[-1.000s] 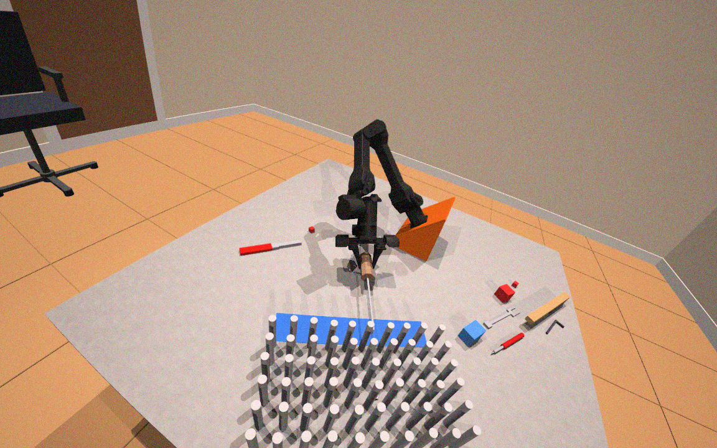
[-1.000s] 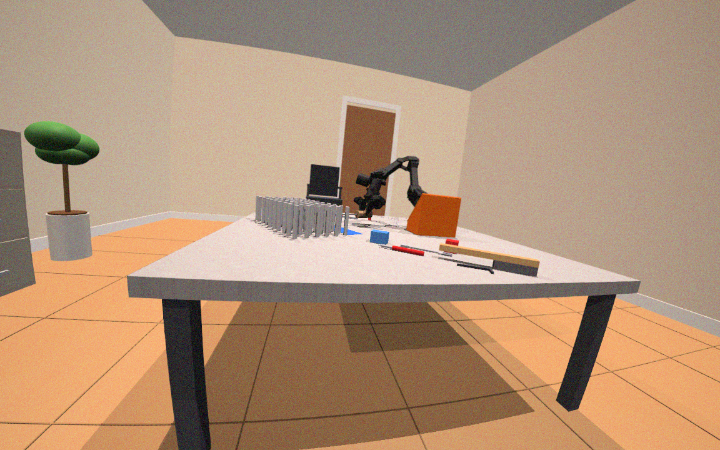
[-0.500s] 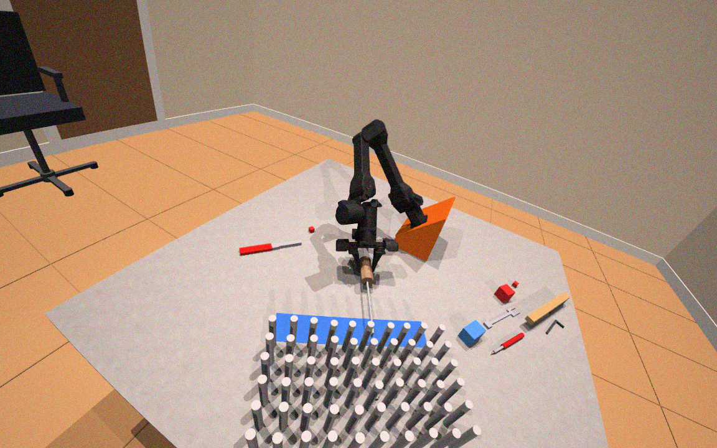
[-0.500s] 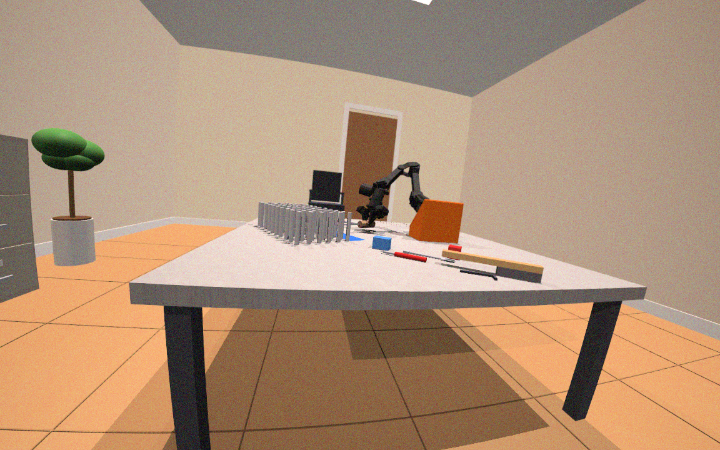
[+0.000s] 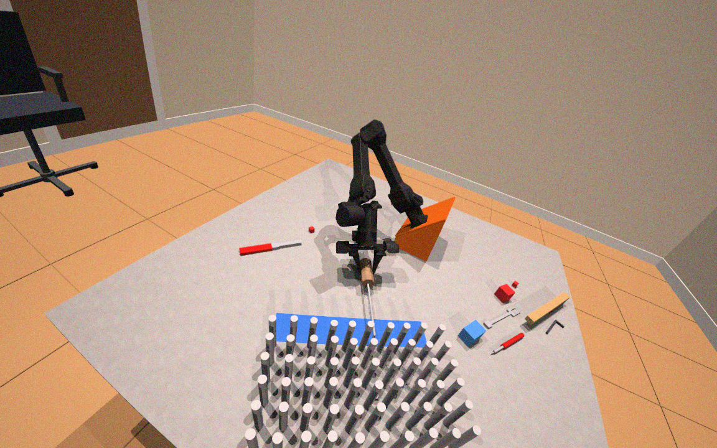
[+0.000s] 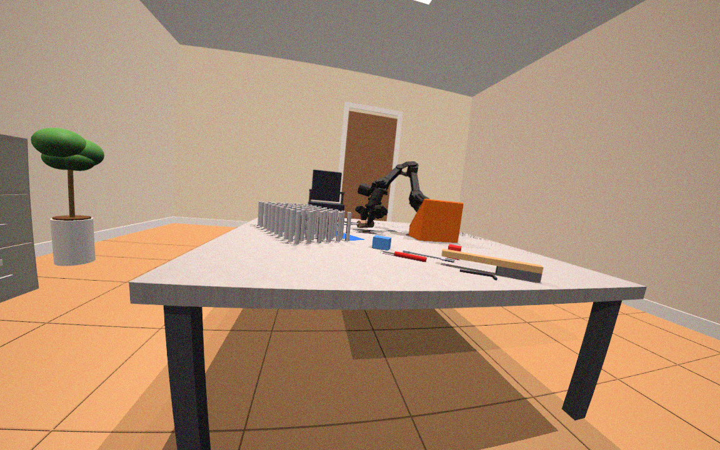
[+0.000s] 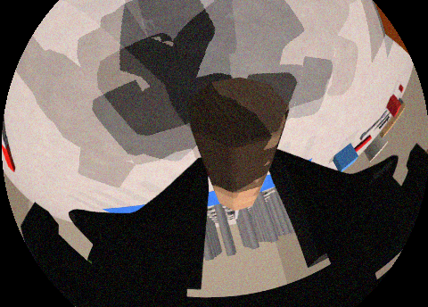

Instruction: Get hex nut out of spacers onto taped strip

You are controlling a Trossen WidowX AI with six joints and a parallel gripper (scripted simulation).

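Note:
My gripper (image 5: 365, 266) (image 6: 366, 219) (image 7: 237, 159) is shut on the brown wooden handle (image 5: 366, 272) (image 7: 241, 128) of a hook tool. It hangs low over the table, just behind the blue taped strip (image 5: 300, 323) (image 6: 355, 237) (image 7: 121, 209). The tool's thin metal rod (image 5: 370, 303) points forward across the strip, and its tip reaches the front row of the standing grey spacers (image 5: 350, 384) (image 6: 295, 220) (image 7: 238, 227). All spacers that I see stand upright. The hex nut is hidden among them.
An orange wedge (image 5: 425, 231) (image 6: 435, 220) stands beside the arm's base. A red-handled tool (image 5: 263, 247) and a tiny red cube (image 5: 311, 229) lie to the left. At the right lie a blue cube (image 5: 471, 332) (image 6: 381, 242), a red cube (image 5: 504, 293), a wooden bar (image 5: 546, 308), a red screwdriver (image 5: 508, 341) and an Allen key (image 5: 552, 325).

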